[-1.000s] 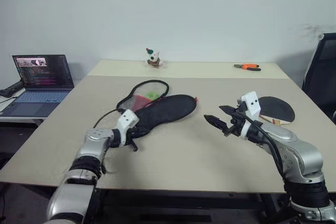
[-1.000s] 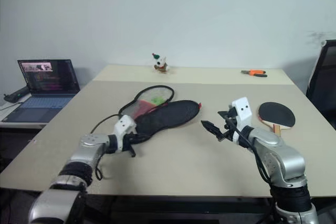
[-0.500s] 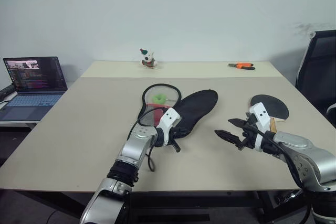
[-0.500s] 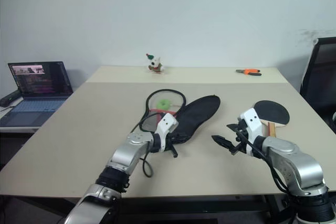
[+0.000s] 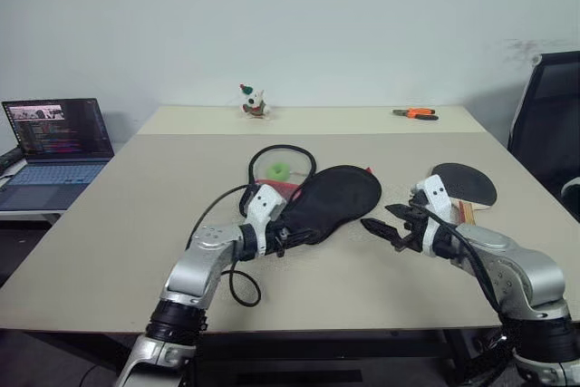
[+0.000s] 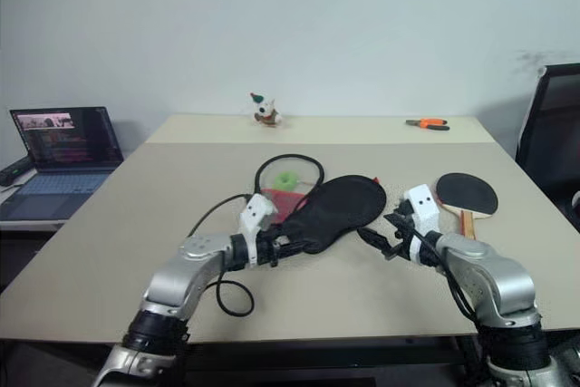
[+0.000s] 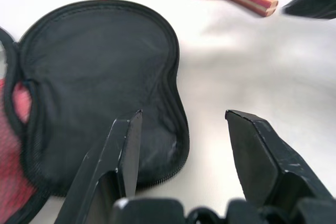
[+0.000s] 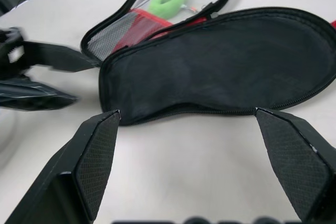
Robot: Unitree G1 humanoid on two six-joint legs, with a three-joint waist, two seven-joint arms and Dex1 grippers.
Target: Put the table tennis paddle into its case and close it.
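The case (image 5: 337, 202) lies unzipped on the table. Its black flap is spread toward the right, and its mesh-and-red half (image 5: 275, 172) lies behind with a green thing in it. My left gripper (image 7: 181, 124) is open at the case's narrow end. One finger (image 7: 125, 148) rests over the zipper rim, the other over bare table. The table tennis paddle (image 5: 463, 184) lies flat at the right, black face up, handle toward me. My right gripper (image 5: 381, 222) hovers open between the case and the paddle, pointing at the flap with nothing in it.
An open laptop (image 5: 54, 140) sits on a side table at the left. A small toy figure (image 5: 251, 101) and orange pliers (image 5: 415, 114) lie at the table's far end. A black chair (image 5: 546, 124) stands at the right.
My left gripper has opened and let go of the case's narrow end after dragging the case toward the middle. My right gripper has sunk a little toward the flap. The camera has turned.
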